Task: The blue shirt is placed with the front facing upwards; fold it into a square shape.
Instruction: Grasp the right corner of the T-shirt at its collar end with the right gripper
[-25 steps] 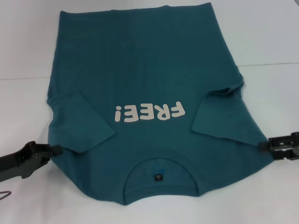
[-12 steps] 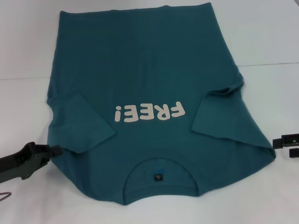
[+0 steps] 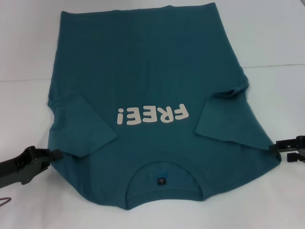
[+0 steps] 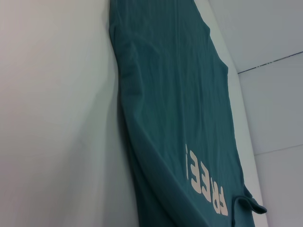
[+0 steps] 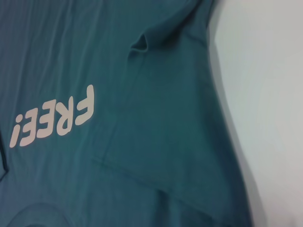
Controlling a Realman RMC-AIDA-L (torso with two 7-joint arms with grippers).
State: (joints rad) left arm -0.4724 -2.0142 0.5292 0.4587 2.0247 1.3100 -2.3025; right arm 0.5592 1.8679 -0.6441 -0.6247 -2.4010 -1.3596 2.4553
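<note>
The blue shirt (image 3: 143, 71) lies flat on the white table, front up, its off-white "FREE!" lettering (image 3: 152, 114) on the chest and its collar (image 3: 162, 181) nearest me. Both short sleeves (image 3: 83, 126) (image 3: 224, 119) are folded inward over the body. My left gripper (image 3: 56, 154) pinches the shirt's left shoulder edge. At the right shoulder edge, my right gripper (image 3: 279, 149) is open, its tips just meeting the cloth. Both wrist views show only the shirt (image 4: 175, 94) (image 5: 142, 142) and table.
The white table (image 3: 276, 38) surrounds the shirt, with a thin seam line (image 3: 276, 65) running across at the right. A small thin wire-like object (image 3: 5, 199) lies at the near left edge.
The right gripper drew back to the right off the shirt's edge, then came back in to the right shoulder edge. The left arm and the shirt have not moved.
</note>
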